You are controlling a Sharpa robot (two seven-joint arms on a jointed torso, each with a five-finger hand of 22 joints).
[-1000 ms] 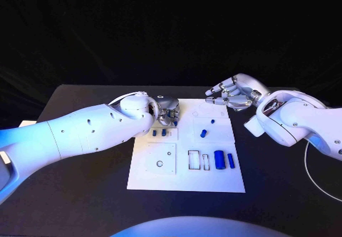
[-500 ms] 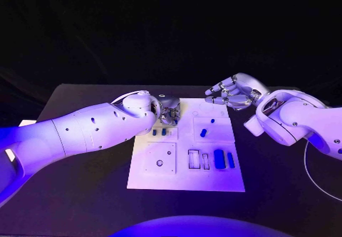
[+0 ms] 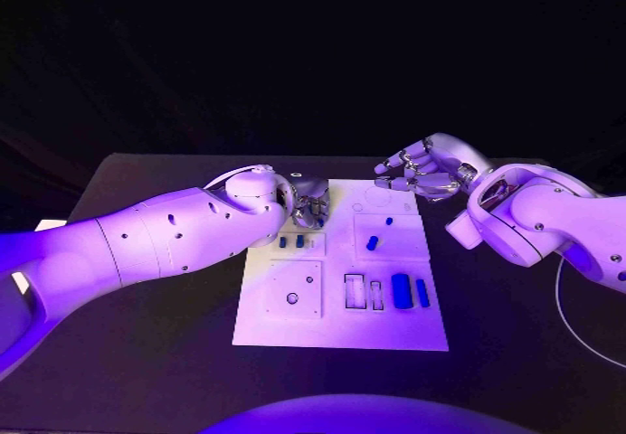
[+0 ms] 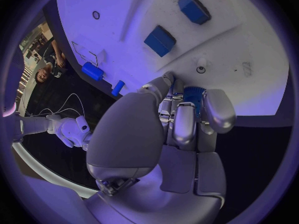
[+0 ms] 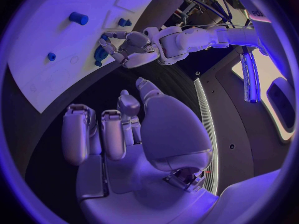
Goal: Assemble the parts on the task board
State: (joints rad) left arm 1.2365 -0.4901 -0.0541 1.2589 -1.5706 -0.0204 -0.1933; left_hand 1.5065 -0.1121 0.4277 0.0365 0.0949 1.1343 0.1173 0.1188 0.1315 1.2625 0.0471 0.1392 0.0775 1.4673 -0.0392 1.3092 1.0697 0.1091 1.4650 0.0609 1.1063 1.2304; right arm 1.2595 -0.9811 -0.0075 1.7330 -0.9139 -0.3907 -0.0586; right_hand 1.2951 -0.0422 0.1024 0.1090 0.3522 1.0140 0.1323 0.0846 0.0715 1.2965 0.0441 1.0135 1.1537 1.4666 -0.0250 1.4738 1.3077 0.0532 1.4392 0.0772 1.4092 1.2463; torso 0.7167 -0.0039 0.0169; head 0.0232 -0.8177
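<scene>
gripping a blue part [image 4: 194,95], the left robot hand [image 4: 181,119] may drop it; the right robot hand [image 3: 420,172] hangs open, empty.

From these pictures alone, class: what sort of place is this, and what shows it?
Probably a robotics lab or demo bench: a black table holds a white task board with small blue parts, worked by the left hand and right hand.

1. The left arm [image 3: 144,240] enters from the left edge and reaches to the far left part of the board.
2. The left hand [image 3: 306,201] points its fingers [image 4: 184,122] downward, curled round a blue part [image 4: 194,95].
3. The right arm [image 3: 548,226] enters from the right edge and bends back at the wrist.
4. The right hand [image 3: 420,172] hovers above the far right corner of the board, fingers [image 5: 112,132] loosely bent and apart, holding nothing.
</scene>
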